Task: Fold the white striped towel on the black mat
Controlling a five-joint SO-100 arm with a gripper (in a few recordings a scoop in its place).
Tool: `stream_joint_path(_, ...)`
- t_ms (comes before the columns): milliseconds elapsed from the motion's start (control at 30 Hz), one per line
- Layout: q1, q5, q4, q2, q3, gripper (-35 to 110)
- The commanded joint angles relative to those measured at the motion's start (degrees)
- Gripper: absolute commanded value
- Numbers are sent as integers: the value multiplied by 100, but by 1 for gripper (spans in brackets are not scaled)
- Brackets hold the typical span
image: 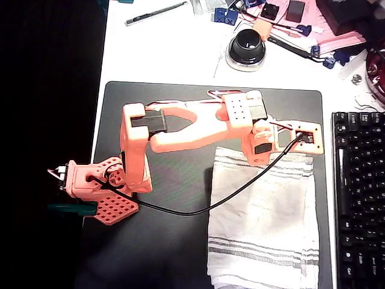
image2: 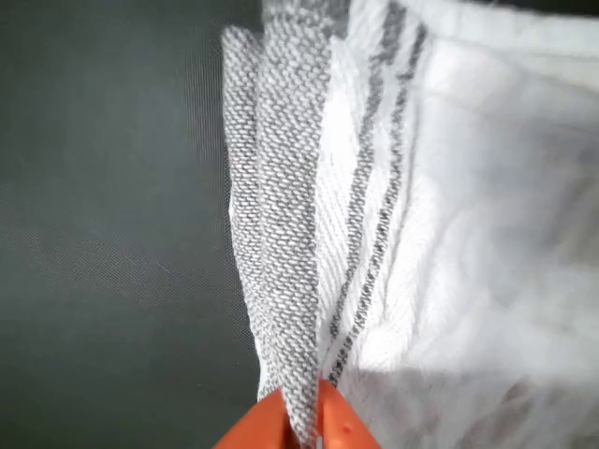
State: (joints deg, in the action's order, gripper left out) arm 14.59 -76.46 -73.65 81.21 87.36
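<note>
The white striped towel (image: 264,223) lies on the right part of the black mat (image: 174,241), with grey stripe bands near its top and bottom ends. My orange gripper (image: 262,159) points down at the towel's top edge, left of centre. In the wrist view the two orange fingertips (image2: 332,426) are pinched together on a raised fold of the towel's (image2: 449,234) grey striped edge, with the mat (image2: 103,234) dark to the left. The gripper is shut on the towel.
A black keyboard (image: 361,198) runs along the mat's right side. The arm's black cable (image: 198,208) droops across the towel's upper left. The arm's base (image: 99,189) sits at the mat's left edge. A round black-and-white object (image: 248,48), a pen (image: 155,13) and small parts lie behind the mat.
</note>
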Motion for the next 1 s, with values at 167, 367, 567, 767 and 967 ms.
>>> stream_joint_path(167,-571,-290,-914,1011,-712,0)
stream_joint_path(367,-1573,-914,-1292,1362,-984,0)
stream_joint_path(567,-2522,-1503,-1222,1547,-879,0)
stream_joint_path(767,-3393,-1986,-879,1345,-729,0)
stream_joint_path(967,-4096,-2408,-316,729,-545,0)
